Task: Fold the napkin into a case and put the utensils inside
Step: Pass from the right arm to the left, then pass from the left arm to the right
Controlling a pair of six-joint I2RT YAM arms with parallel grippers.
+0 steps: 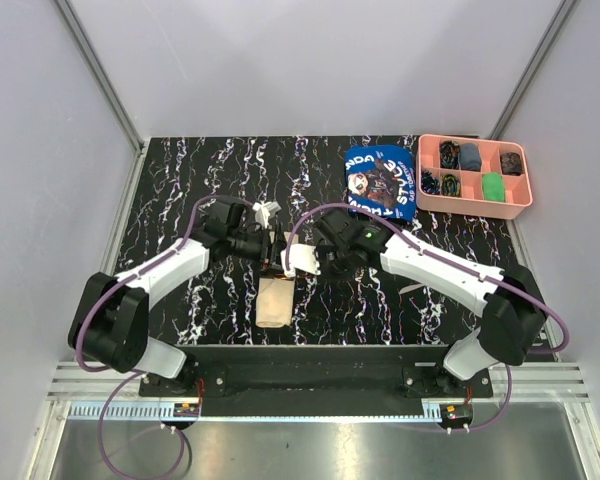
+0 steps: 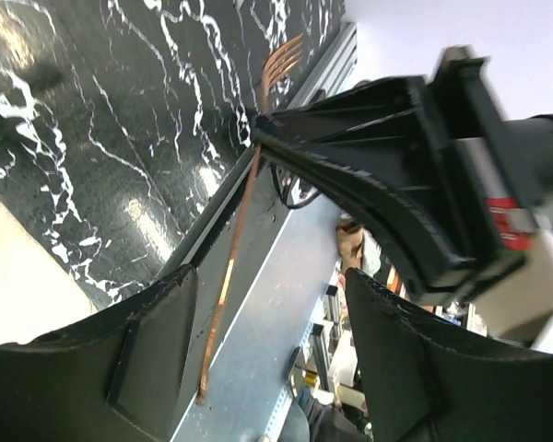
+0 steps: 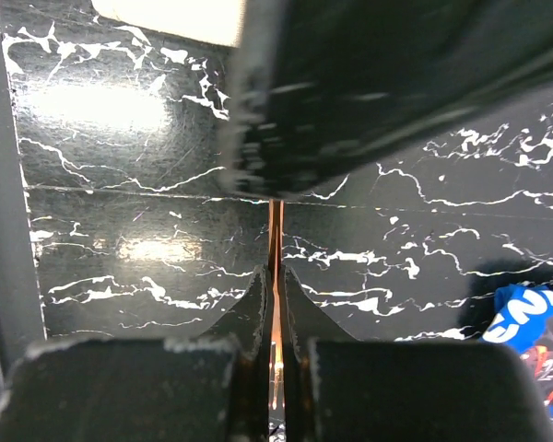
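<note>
Napkin [image 1: 276,302] lies folded as a small tan packet on the black table [image 1: 180,180], near both hands in the top view. Both wrist views show the right hand [image 3: 274,276] pinching a thin copper fork [image 3: 276,230]; only the left wrist view shows its prongs and the left hand [image 2: 267,285] spread wide.

Black marbled table [image 1: 180,180] with beige case [image 1: 276,303], blue cloth [image 1: 380,180], pink tray [image 1: 475,206]

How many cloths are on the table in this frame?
2. The folded beige napkin lies near the front edge, between the arms. The blue printed cloth lies on the far side, right of centre, beside the pink tray. The arms could hide another.
</note>
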